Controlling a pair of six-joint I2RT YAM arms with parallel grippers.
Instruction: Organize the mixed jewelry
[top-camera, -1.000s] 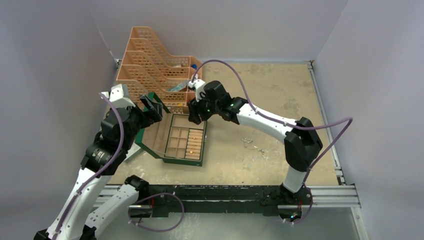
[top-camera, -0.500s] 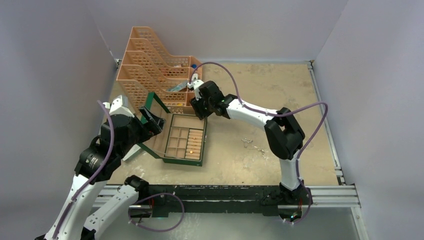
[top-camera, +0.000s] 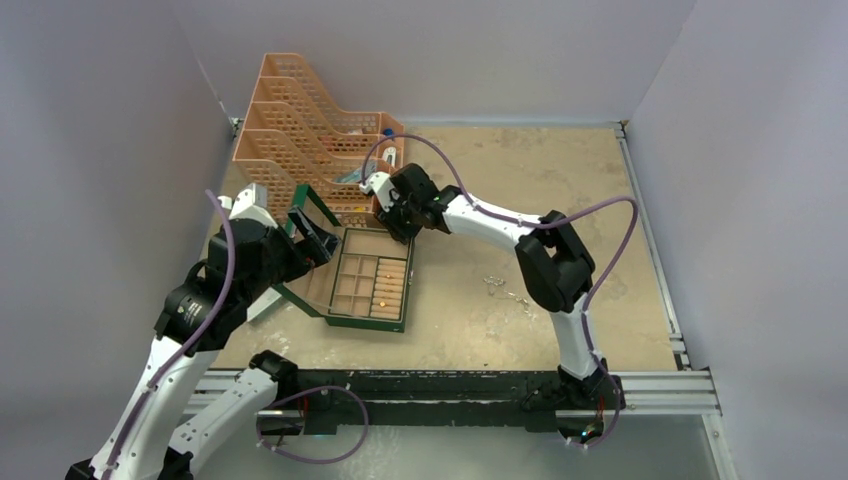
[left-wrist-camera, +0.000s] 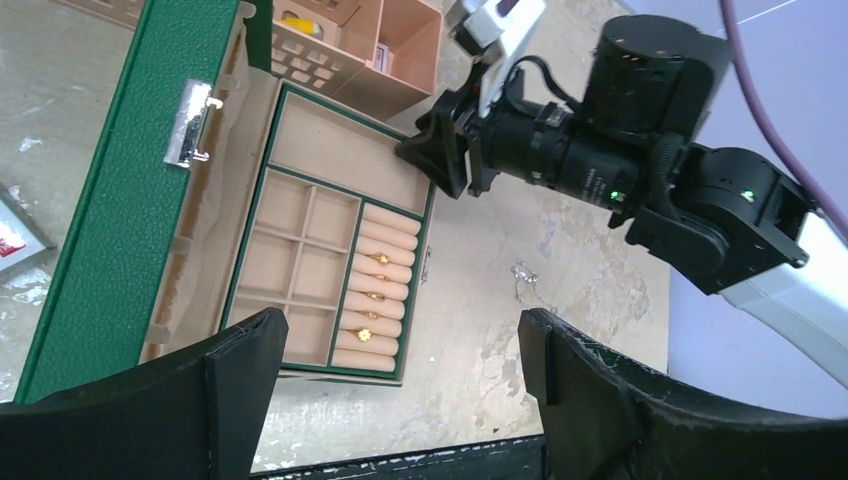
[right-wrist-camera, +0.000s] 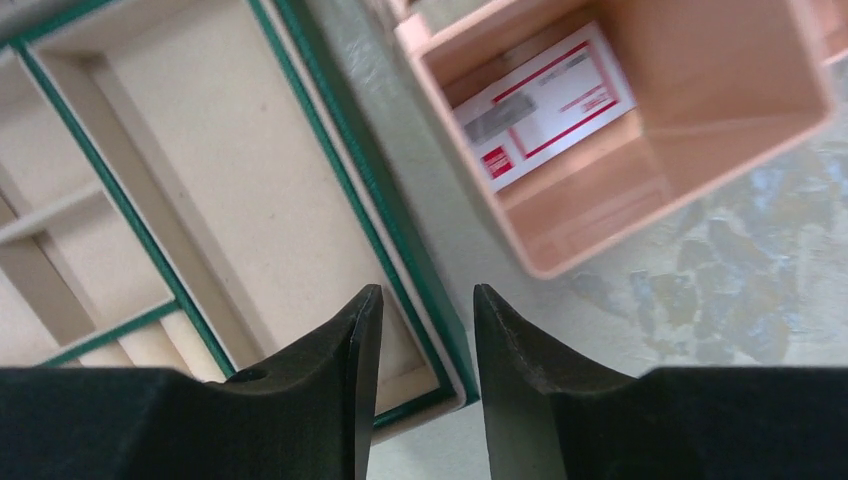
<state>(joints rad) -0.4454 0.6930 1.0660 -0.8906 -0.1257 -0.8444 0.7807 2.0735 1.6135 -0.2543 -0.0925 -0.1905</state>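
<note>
Where the green, beige-lined jewellery box (top-camera: 352, 320) lies open, tiny thin gold rings (left-wrist-camera: 376, 295) sit on the padded rolls (left-wrist-camera: 388, 243) along its right side; small silvery chain pieces (left-wrist-camera: 525, 276) lie on the tan table (top-camera: 560, 200) right of it. Left gripper (top-camera: 318, 238) gapes wide beside its lid (left-wrist-camera: 90, 250), empty; right gripper (right-wrist-camera: 427, 295), over its far-right corner, stands narrowly parted, empty.

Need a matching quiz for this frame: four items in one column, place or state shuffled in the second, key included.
Column A
1. gold rings
2. silvery chain pieces
3. white card with red print
4. left gripper

Column B
a. on the bare table, apart from the box
b. inside a peach bin
c. jaws wide apart, holding nothing
d. on the ring rolls of the green box

Pairs: 1-d, 2-a, 3-b, 4-c
</note>
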